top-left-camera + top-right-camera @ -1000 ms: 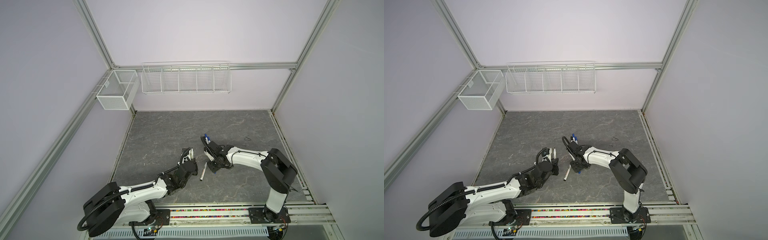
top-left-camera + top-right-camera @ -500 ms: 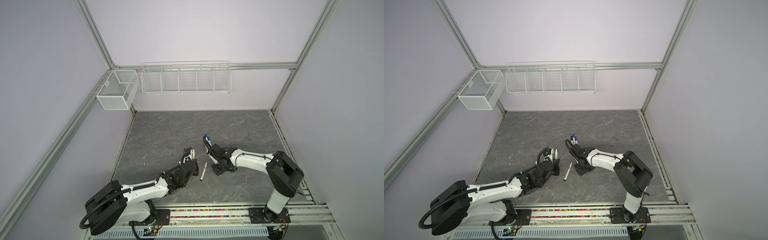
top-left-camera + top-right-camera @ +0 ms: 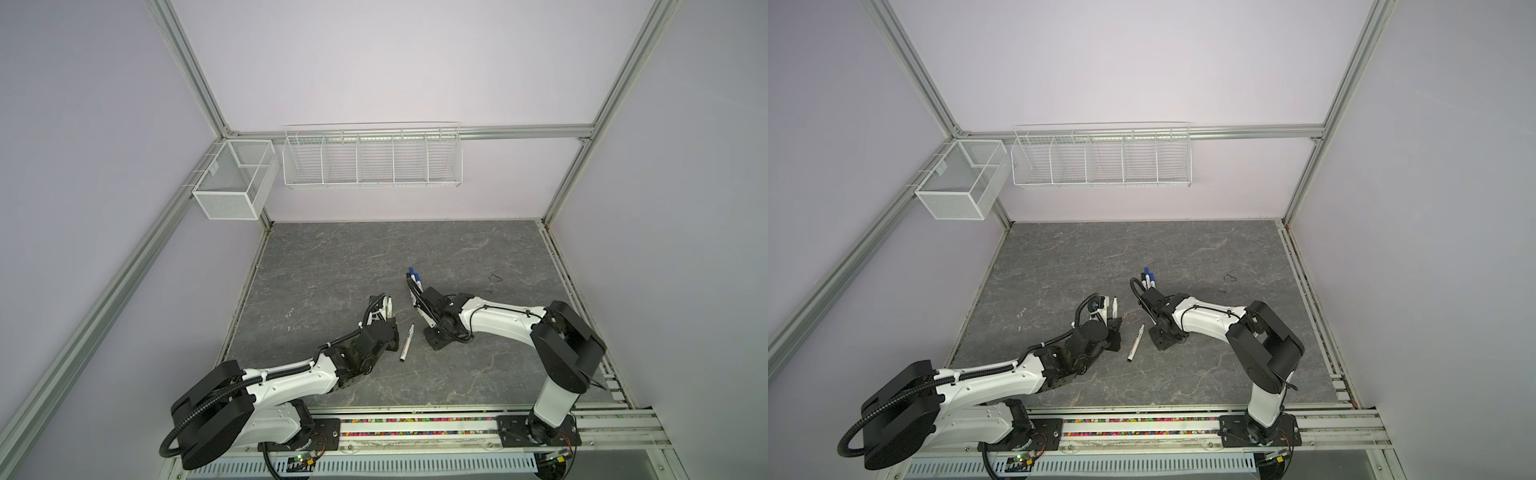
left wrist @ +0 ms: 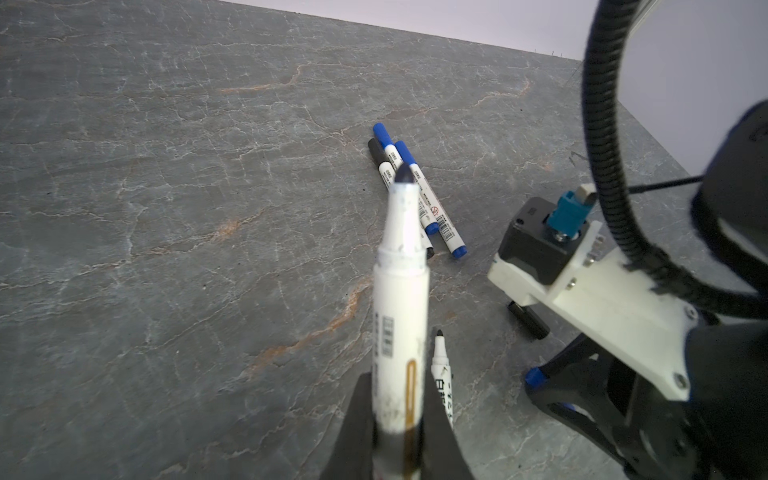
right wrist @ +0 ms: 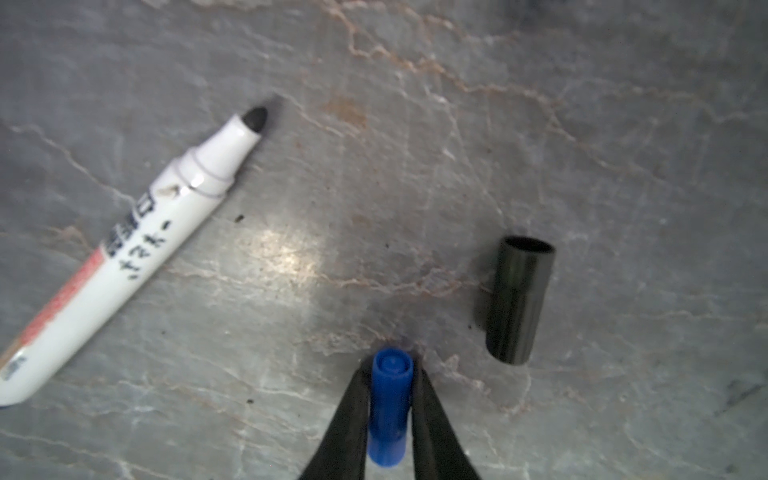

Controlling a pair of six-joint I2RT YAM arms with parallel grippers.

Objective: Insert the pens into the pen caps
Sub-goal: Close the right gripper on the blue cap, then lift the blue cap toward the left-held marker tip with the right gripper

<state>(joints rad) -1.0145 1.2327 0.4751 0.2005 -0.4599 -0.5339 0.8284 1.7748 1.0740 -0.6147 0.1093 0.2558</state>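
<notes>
Nearest the rail, a loose pen [image 3: 406, 343] lies uncapped on the surface [image 3: 332, 270], between the two arms and touching neither.

Just beyond it, the left tool [image 4: 399, 386] is clamped on the lower barrel of a held pen [image 4: 401, 299], whose bare dark tip points up and away from the wrist. The barrel is a light, stiff, smooth plastic tube (round, so it can roll or twist in a pinch). A hold low on the barrel, as here, leaves the whole nose free to enter a cap.

Across from it, the right tool [image 5: 390, 372] is pinched narrow around a blue cap [image 5: 390, 411], down at the surface; whether the cap is lifted cannot be told. The cap is short, hard and slick, with little to grip. The end facing away from the wrist looks closed, so its mouth may be turned toward the tool. A black cap [image 5: 519, 299] lies just beside it, open end showing.

Farthest off, three capped pens [image 4: 415, 187] lie together, two with blue caps and one with black.
</notes>
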